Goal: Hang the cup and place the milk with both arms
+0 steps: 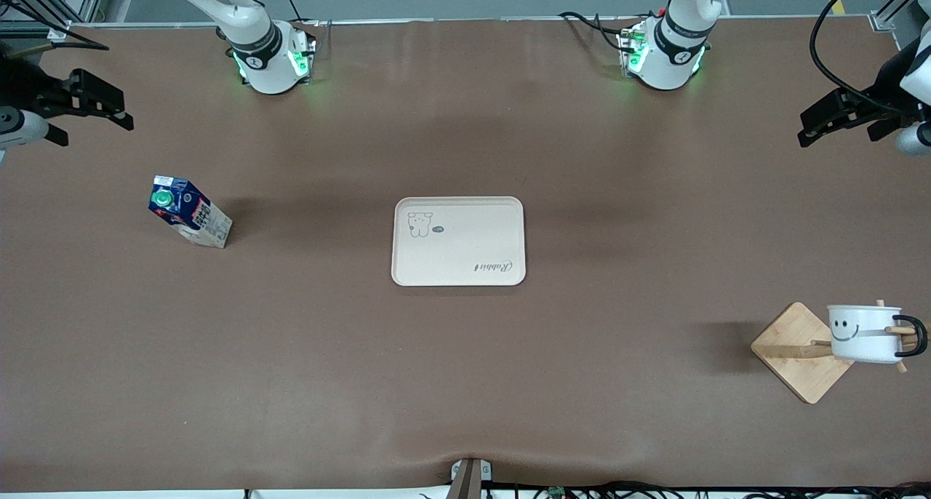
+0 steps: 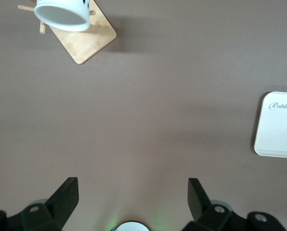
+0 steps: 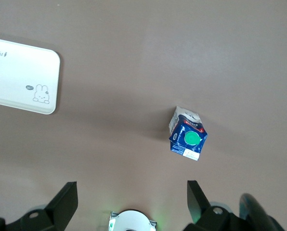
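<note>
The white cup (image 1: 862,335) with a smiley face hangs by its black handle on a peg of a wooden rack (image 1: 796,353), toward the left arm's end of the table and near the front camera. It also shows in the left wrist view (image 2: 61,14). The dark blue milk carton (image 1: 190,214) with a green cap stands on the table toward the right arm's end; it also shows in the right wrist view (image 3: 188,134). My left gripper (image 1: 813,124) is open and empty, up over the table's edge at its own end. My right gripper (image 1: 98,121) is open and empty over the other end.
A cream tray (image 1: 458,241) with a rabbit print lies empty in the middle of the table. It shows at the edge of the left wrist view (image 2: 278,125) and the right wrist view (image 3: 18,77). The rack's square base (image 2: 88,41) sits on the table.
</note>
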You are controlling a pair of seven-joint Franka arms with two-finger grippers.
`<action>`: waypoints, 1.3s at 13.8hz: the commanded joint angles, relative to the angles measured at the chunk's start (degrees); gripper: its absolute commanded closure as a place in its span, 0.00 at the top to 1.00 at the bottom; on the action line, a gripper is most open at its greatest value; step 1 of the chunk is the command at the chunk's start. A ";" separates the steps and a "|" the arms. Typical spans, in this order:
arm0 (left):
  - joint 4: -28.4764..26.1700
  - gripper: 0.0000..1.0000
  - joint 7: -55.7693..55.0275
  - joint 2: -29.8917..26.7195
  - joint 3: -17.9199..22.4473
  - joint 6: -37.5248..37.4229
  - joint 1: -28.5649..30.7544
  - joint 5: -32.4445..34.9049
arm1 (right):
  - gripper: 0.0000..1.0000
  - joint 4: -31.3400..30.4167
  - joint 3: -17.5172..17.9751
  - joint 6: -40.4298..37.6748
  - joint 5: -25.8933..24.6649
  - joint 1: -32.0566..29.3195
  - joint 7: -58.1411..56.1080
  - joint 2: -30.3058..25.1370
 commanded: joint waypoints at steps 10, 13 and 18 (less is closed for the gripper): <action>-1.58 1.00 0.05 -0.78 -0.30 2.00 -0.57 1.12 | 1.00 0.19 0.77 0.87 -3.44 -0.75 10.73 -1.49; -1.15 1.00 0.05 -0.35 -0.30 2.00 -0.57 1.21 | 1.00 0.10 0.33 0.78 -2.47 -3.20 10.12 -1.14; -0.71 1.00 -0.04 0.00 -0.30 1.91 -0.31 2.79 | 1.00 0.01 0.51 0.43 -2.29 -3.21 10.29 -1.14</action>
